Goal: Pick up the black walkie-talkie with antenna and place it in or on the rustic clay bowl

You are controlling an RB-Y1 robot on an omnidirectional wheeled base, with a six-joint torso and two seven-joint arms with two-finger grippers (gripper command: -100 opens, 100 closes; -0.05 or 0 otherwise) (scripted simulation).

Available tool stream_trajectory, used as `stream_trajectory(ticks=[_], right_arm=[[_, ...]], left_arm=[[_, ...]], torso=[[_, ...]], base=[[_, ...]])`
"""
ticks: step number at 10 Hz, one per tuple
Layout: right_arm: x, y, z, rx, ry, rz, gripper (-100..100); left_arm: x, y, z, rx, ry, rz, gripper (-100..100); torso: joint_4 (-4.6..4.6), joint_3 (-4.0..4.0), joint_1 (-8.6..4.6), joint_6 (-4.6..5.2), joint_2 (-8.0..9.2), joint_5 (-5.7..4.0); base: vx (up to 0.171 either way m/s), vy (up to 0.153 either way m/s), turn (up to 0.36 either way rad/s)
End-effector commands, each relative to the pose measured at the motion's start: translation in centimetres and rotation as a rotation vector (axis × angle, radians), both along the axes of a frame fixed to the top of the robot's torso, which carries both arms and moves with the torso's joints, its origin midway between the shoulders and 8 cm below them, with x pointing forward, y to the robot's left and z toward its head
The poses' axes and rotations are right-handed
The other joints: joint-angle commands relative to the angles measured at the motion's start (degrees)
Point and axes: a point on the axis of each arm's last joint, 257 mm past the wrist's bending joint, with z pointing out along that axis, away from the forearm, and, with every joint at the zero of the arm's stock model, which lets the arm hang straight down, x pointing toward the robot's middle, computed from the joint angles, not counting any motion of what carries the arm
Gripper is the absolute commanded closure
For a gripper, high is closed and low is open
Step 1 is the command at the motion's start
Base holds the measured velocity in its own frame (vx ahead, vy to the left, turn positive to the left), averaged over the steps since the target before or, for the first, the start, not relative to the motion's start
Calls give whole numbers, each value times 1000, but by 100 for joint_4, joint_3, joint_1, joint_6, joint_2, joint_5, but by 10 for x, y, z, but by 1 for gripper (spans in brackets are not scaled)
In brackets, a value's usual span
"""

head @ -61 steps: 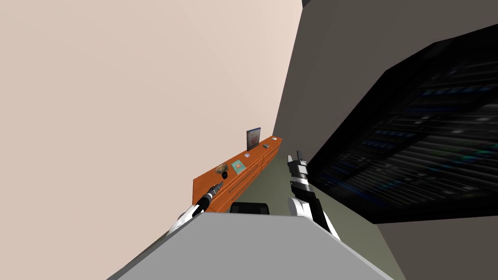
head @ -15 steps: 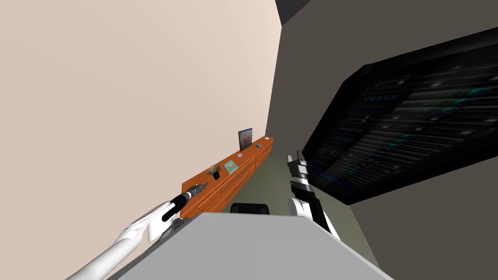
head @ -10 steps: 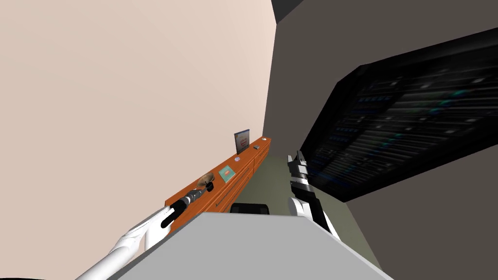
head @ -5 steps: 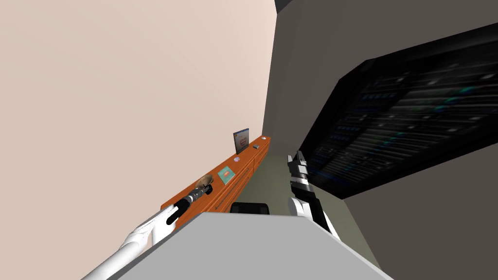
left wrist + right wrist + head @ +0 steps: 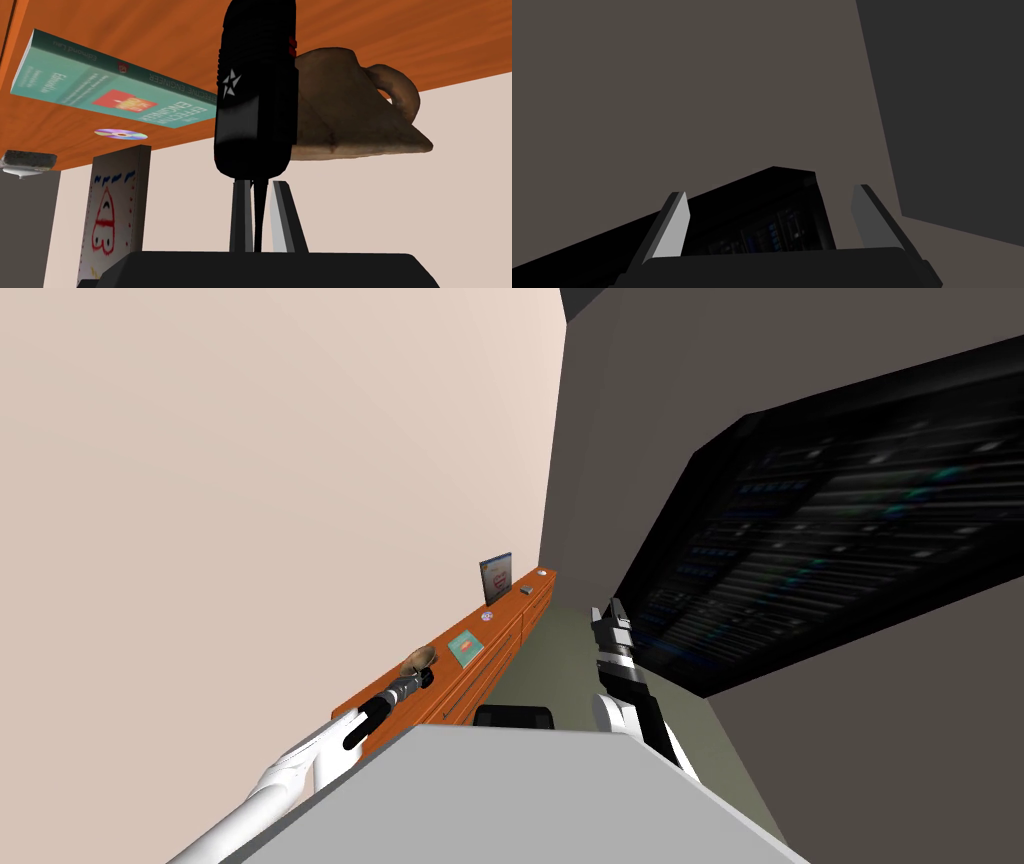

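Black walkie-talkie [image 5: 255,90] clamped in left jaws by thin antenna [image 5: 257,215]. Body projects past fingers [image 5: 241,215], long axis in line with them. Brown bowl [image 5: 350,120] just beside body, on orange surface [image 5: 400,35]; contact unclear. Likely next: shift sideways over rim, release. Left arm nearer; right jaws apart, empty, well away.

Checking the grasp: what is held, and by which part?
The left gripper holds the black walkie-talkie by its antenna; right gripper open, empty.
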Motion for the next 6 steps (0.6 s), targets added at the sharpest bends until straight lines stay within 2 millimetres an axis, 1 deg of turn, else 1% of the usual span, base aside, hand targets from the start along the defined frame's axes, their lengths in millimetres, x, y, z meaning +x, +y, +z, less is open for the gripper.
stream_trajectory(ticks=[1,2,3,4,5,6], right_arm=[[0,0,0,0,0,0,0],[0,0,0,0,0,0,0],[0,0,0,0,0,0,0],[0,0,0,0,0,0,0],[0,0,0,0,0,0,0],[0,0,0,0,0,0,0]], left_arm=[[0,0,0,0,0,0,100],[0,0,0,0,0,0,0],[-6,5,4,5,8,-3,100],[-10,6,8,4,12,-9,100],[-7,5,6,5,9,-7,100],[-8,5,6,5,11,-6,0]], torso=[[0,0,0,0,0,0],[0,-1,1,0,-2,-1],[0,-1,1,0,-3,-1],[-1,0,-5,-6,0,-5],[0,0,-14,-6,1,-7],[1,0,-9,0,-1,-4]], base=[[0,0,0],[0,0,0],[1,-23,61],[4,-46,95],[1,-22,29],[0,0,0]])
